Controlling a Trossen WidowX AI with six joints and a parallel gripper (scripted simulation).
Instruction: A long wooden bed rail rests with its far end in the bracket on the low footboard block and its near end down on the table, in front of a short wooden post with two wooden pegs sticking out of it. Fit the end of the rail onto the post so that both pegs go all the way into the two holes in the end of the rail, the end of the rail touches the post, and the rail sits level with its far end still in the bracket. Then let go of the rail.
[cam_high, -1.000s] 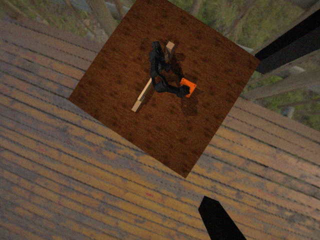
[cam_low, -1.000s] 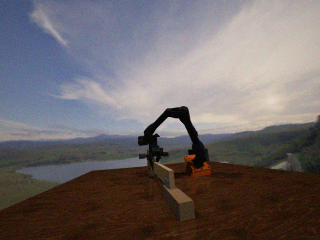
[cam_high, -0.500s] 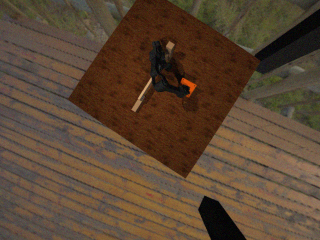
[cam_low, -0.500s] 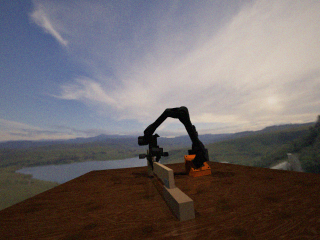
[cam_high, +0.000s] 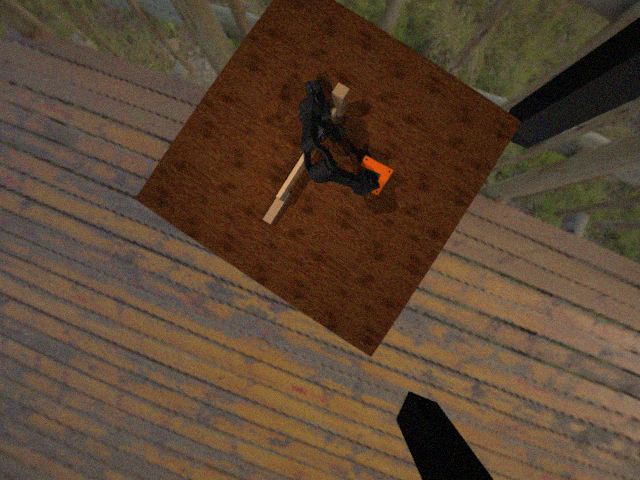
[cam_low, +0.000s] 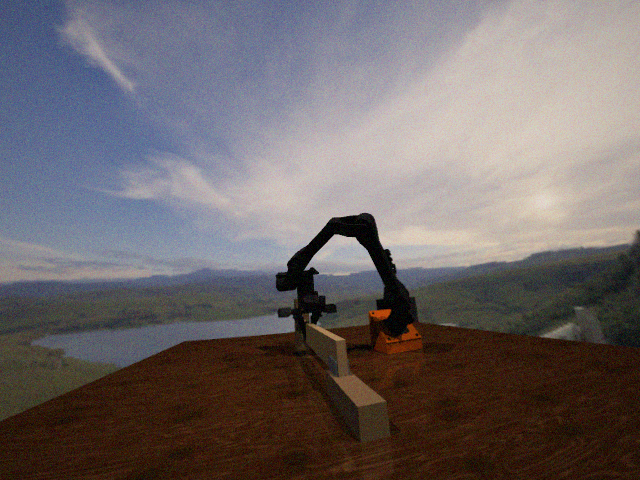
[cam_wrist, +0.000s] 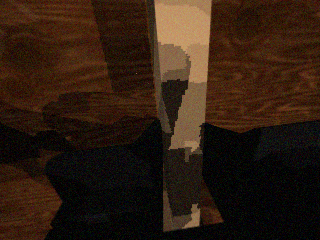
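The long pale rail (cam_high: 291, 178) (cam_low: 326, 345) (cam_wrist: 187, 107) has its far end at the bracket on the low footboard block (cam_high: 272, 211) (cam_low: 361, 395). My gripper (cam_low: 309, 319) (cam_wrist: 170, 123) is shut on the rail towards its post end, with one dark finger on each side of it. The short wooden post (cam_high: 340, 91) (cam_low: 299, 338) stands upright just beyond the gripper. The arm and gripper hide the rail's post end in the top and exterior views. The pegs and holes cannot be made out, nor can I tell whether rail and post touch or whether the rail is exactly level.
The arm's orange base (cam_high: 383, 173) (cam_low: 398, 343) stands on the brown table (cam_high: 361, 268) (cam_low: 206, 403), to the right of the rail in the exterior view. The arm arches above the table from its base to the rail. Shadows lie across the wood beside the rail in the wrist view.
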